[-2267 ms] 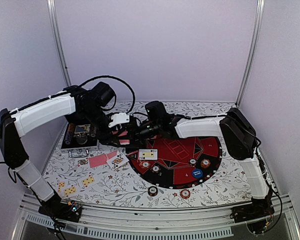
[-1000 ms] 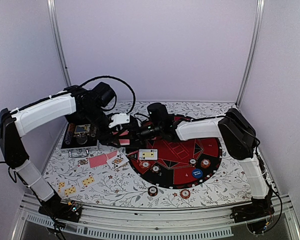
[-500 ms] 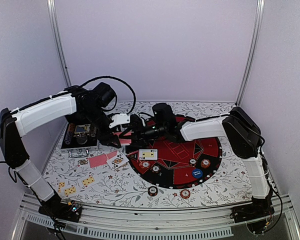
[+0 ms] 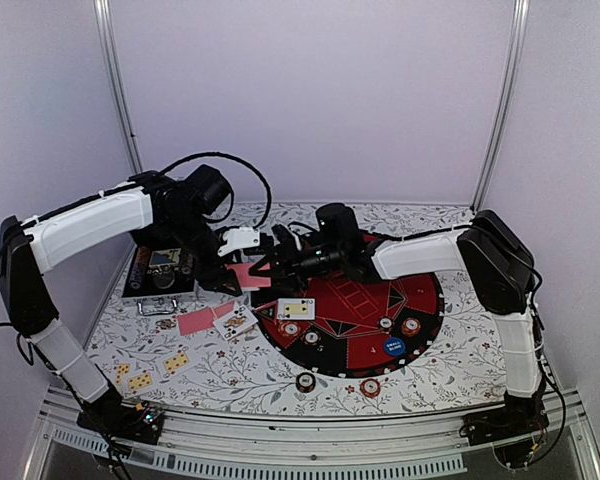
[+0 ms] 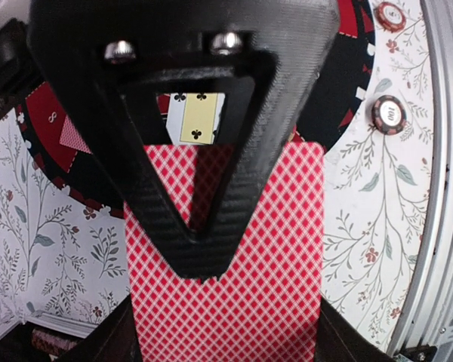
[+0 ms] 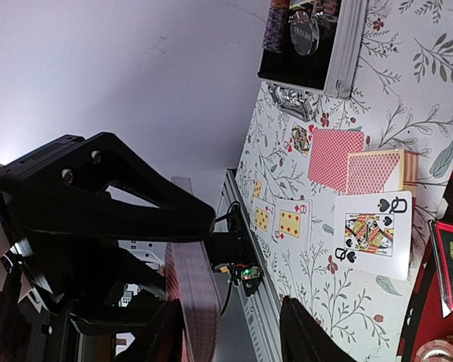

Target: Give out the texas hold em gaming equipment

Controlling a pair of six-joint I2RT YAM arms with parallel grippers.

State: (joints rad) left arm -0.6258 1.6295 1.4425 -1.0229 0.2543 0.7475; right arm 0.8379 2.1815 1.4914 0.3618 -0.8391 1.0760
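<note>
here, red-backed deck (image 5: 234, 317) up in the air, held by its side edges between the fingers of the left gripper (image 5: 202, 260), patterned back toward that wrist's camera. seen edge-on from the right wrist, standing between the spread fingers of the right gripper (image 6: 230, 332), with a clear gap on one side; cannot tell about contact on the other. from above, held over the flowered table (image 4: 460, 370) near the far-left rim of the round mat (image 4: 360, 300), between the two wrists. lower down, face-up clubs card (image 4: 296, 308) on the mat's near-left edge. just off that edge, queen of spades (image 6: 370, 230), face up beside two red backs (image 6: 334, 158). two diamond cards (image 4: 177, 361) nearer the left base. chips (image 4: 311, 338) and blue button disc (image 4: 394, 348) on the mat, plus two more chips on the table by its near rim. open metal case (image 4: 160, 270) at far left.
</note>
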